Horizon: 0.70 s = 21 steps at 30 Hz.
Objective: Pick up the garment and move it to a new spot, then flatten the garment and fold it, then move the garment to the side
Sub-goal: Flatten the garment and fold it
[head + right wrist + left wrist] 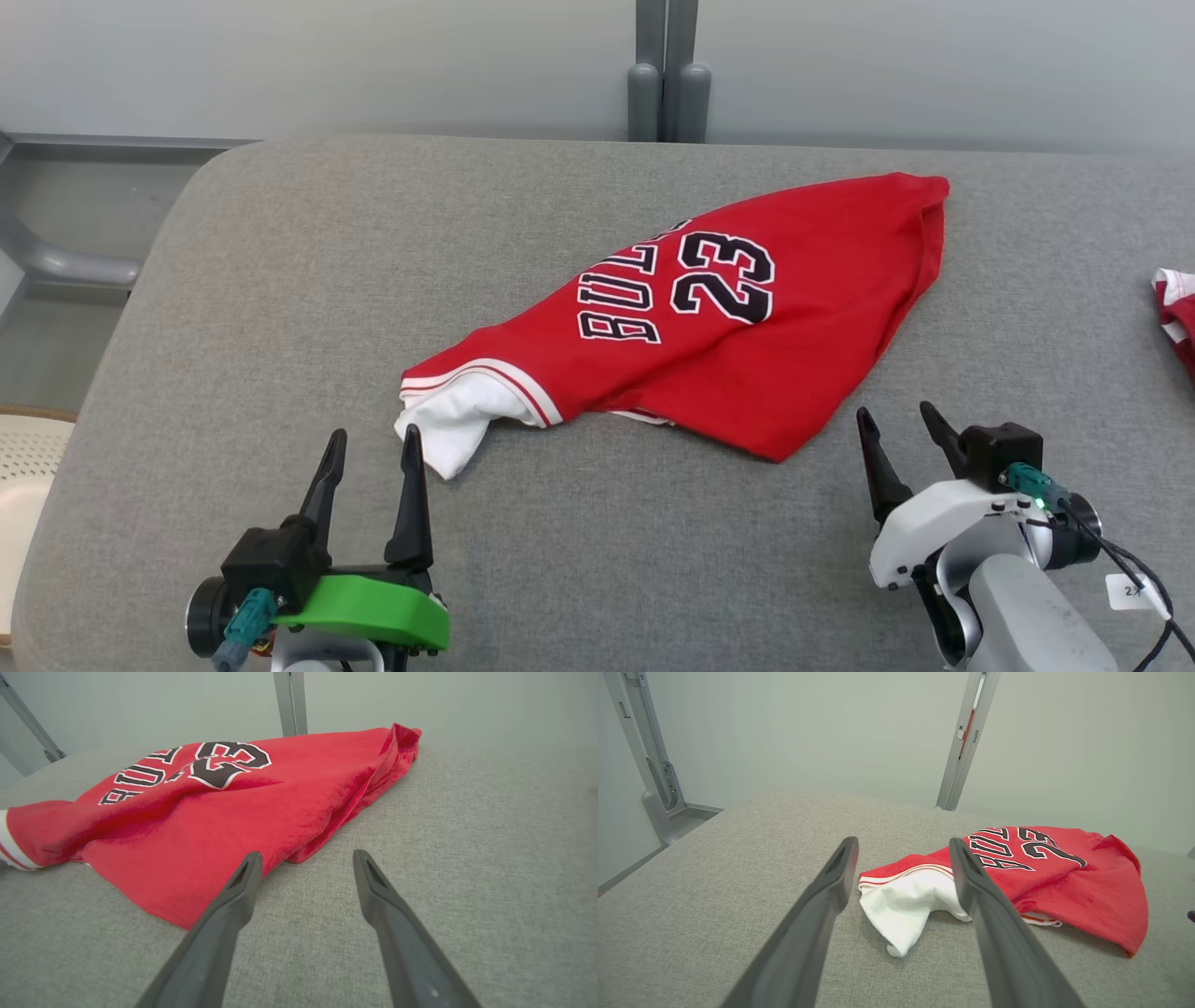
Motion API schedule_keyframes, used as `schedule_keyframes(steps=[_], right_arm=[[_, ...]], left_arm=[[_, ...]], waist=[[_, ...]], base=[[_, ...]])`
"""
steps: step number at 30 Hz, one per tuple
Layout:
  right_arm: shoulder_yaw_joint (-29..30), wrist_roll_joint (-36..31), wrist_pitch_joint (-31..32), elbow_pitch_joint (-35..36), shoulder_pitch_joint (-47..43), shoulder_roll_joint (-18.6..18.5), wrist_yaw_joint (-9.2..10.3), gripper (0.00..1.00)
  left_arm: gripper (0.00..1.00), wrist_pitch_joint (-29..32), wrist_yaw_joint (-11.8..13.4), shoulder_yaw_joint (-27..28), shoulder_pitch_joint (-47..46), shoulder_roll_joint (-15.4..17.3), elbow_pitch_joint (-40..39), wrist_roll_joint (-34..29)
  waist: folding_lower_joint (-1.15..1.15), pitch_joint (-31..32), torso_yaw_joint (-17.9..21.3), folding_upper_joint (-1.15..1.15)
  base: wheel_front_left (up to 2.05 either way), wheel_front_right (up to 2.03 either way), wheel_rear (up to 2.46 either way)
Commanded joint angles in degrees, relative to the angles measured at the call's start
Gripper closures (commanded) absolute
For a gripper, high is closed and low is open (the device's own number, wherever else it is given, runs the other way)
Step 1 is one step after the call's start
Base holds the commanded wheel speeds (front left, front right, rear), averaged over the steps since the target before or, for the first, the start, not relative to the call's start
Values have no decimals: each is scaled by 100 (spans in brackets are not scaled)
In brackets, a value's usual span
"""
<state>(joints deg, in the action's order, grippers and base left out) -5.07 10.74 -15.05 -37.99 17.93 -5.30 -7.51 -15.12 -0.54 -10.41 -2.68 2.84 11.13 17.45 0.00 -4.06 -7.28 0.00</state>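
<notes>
A red jersey (728, 327) with "BULLS 23" lettering lies crumpled across the middle of the grey padded table (280, 280), its white lining (453, 420) spilling out at the near-left end. My left gripper (372, 437) stands open just short of that white end, which shows between its fingers as the white lining (906, 905) on the jersey (1073, 882). My right gripper (896, 415) is open too, hovering just right of the jersey's near corner. From the right wrist, the jersey (224, 812) lies ahead and left of my right gripper (306, 858), nothing held.
Another red and white garment (1176, 313) pokes in at the table's right edge. A pale perforated basket (23, 476) stands beyond the table's left edge. A grey post (667, 70) rises behind the table's far edge.
</notes>
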Motion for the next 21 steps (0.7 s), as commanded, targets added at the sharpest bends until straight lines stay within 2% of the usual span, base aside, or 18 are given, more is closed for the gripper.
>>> schedule_keyframes(steps=[1,13,14,15,16,17,21], right_arm=[[49,-25,-17,-142,42,41,4,0],[-171,517,-17,-1572,903,222,4,0],[-223,544,-18,-1699,973,225,4,24],[-253,584,-17,-1772,1045,230,3,59],[-266,619,-17,-1793,1086,231,3,68],[-288,659,-17,-1768,1111,234,4,100],[-193,675,-18,-1481,1050,227,4,100]], left_arm=[[0,-2,-15,0,59,11,1,-38],[0,-2,-12,-15,-139,10,-13,-41],[0,-2,-3,-5,-145,11,-10,-42],[0,-2,2,6,-154,10,-11,-50],[0,-2,3,12,-161,10,-12,-54],[0,-2,3,23,-164,10,-15,-58],[0,-1,40,68,-124,11,-41,-61]], waist=[[0,-23,-85,0],[0,-293,-493,0],[0,-305,-513,0],[0,-314,-528,0],[0,-318,-537,0],[0,-322,-542,0],[0,-305,-490,0]], base=[[0,0,0],[0,0,0],[0,0,0],[0,0,0],[0,0,0],[0,0,0],[0,0,0]])
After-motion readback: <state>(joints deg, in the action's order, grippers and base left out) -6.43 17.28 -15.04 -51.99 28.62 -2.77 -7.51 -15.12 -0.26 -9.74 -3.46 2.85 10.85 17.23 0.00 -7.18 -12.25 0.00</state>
